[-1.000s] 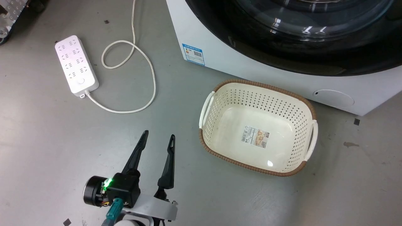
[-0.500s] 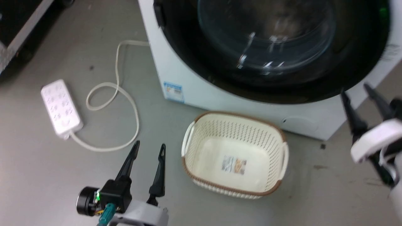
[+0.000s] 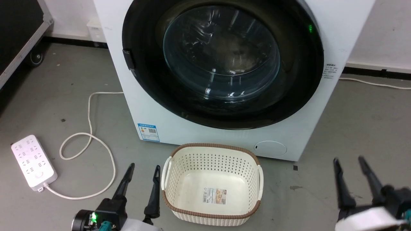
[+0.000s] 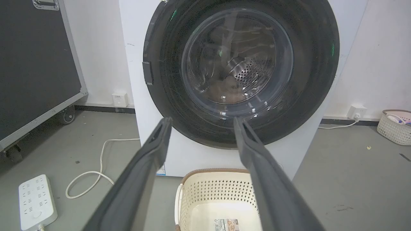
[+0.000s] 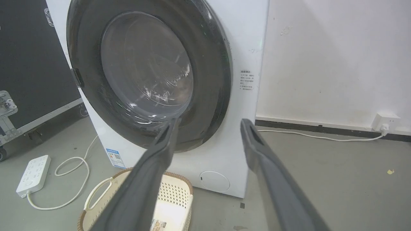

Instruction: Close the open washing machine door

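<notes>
Left gripper (image 3: 144, 166) gapes beside basket rim (image 3: 212, 145); right gripper (image 3: 348, 159) gapes over floor (image 3: 353, 122)

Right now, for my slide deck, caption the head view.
Washing machine door looks shut; left gripper and right gripper, both open, flank the basket.

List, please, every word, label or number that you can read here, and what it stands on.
No text is readable.
The blue sticker on the washing machine: QR code and print, too small.
The black print on its right front: too small.
The label in the basket: barcode, blurred.
</notes>
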